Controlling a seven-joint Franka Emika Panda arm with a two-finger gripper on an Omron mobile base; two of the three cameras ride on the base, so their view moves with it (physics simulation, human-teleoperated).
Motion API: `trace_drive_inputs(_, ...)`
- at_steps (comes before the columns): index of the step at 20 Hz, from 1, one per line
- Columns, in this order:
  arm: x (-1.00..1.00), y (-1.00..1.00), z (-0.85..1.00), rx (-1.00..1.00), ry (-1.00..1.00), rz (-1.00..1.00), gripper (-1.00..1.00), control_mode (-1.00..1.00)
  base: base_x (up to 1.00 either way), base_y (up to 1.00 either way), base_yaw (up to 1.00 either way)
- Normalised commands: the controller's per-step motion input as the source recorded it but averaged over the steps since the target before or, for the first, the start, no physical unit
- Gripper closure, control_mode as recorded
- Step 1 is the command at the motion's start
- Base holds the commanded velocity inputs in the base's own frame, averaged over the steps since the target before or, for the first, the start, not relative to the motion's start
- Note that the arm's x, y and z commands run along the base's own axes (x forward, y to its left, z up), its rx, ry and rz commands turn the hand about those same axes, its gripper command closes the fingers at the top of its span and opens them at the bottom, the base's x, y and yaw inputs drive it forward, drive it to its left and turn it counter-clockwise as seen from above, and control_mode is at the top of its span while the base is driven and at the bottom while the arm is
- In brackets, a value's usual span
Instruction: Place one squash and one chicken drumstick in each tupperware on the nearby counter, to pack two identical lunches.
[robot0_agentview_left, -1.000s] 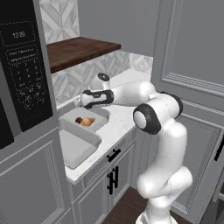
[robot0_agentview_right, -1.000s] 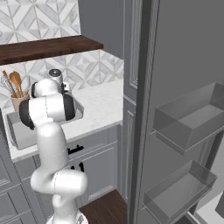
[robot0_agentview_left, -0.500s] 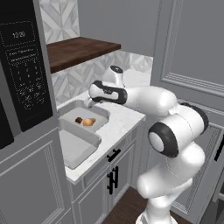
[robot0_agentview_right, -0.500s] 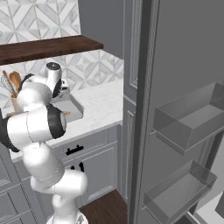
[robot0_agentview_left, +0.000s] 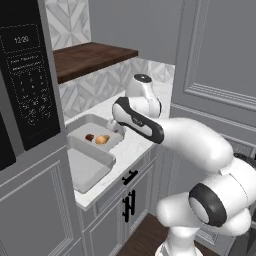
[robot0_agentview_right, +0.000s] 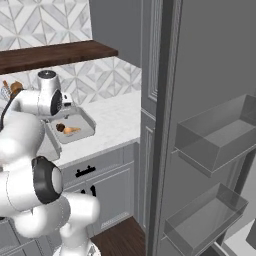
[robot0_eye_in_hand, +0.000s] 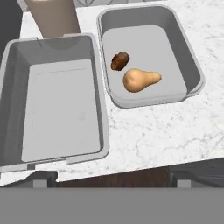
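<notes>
Two grey tupperware tubs sit side by side on the white marble counter (robot0_eye_in_hand: 153, 131). One tupperware (robot0_eye_in_hand: 192, 74) holds a tan squash (robot0_eye_in_hand: 140, 80) and a brown chicken drumstick (robot0_eye_in_hand: 120, 61), lying close together. The other tupperware (robot0_eye_in_hand: 98, 100) has nothing in it. My gripper (robot0_eye_in_hand: 111, 181) hangs above the counter's front edge, looking down on both tubs, open with nothing between its fingers. In the left base view the filled tub (robot0_agentview_left: 82, 127) shows the squash (robot0_agentview_left: 102, 139) and drumstick (robot0_agentview_left: 89, 137), with the bare tub (robot0_agentview_left: 107, 162) nearer. The right base view shows the squash (robot0_agentview_right: 71, 130) too.
A beige utensil holder (robot0_eye_in_hand: 52, 17) stands behind the bare tub. A black microwave (robot0_agentview_left: 25, 85) and a dark wooden shelf (robot0_agentview_left: 90, 57) hang over the counter's left. Open fridge door bins (robot0_agentview_right: 220, 140) stand to the right. Grey cabinets (robot0_agentview_left: 125, 200) lie below.
The arm has swung its elbow out toward the room, and the hand has drawn back from over the filled tub toward the counter's front. The jaws stay wide.
</notes>
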Motion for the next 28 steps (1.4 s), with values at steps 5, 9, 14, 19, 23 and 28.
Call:
trace_drive_inputs(5, -1.00, -0.35, 0.82, -0.01, 0.23, -0.05, -1.00, -1.00, 0.00, 0.00, 0.00)
trace_drive_inputs(9, -1.00, -0.16, 0.32, -0.16, 0.02, -0.12, -1.00, -1.00, 0.00, 0.00, 0.00)
trace_drive_inputs(14, -1.00, -0.33, 0.03, -0.08, -0.20, -0.03, -1.00, -1.00, 0.00, 0.00, 0.00)
trace_drive_inputs(19, -1.00, -0.49, 0.21, 0.12, -0.10, -0.10, -1.00, -1.00, 0.00, 0.00, 0.00)
trace_drive_inputs(23, -1.00, -0.39, 0.28, 0.19, 0.00, -0.19, -1.00, -1.00, 0.00, 0.00, 0.00)
trace_drive_inputs(28, -1.00, -0.36, 0.33, 0.11, 0.00, -0.17, -1.00, -1.00, 0.00, 0.00, 0.00)
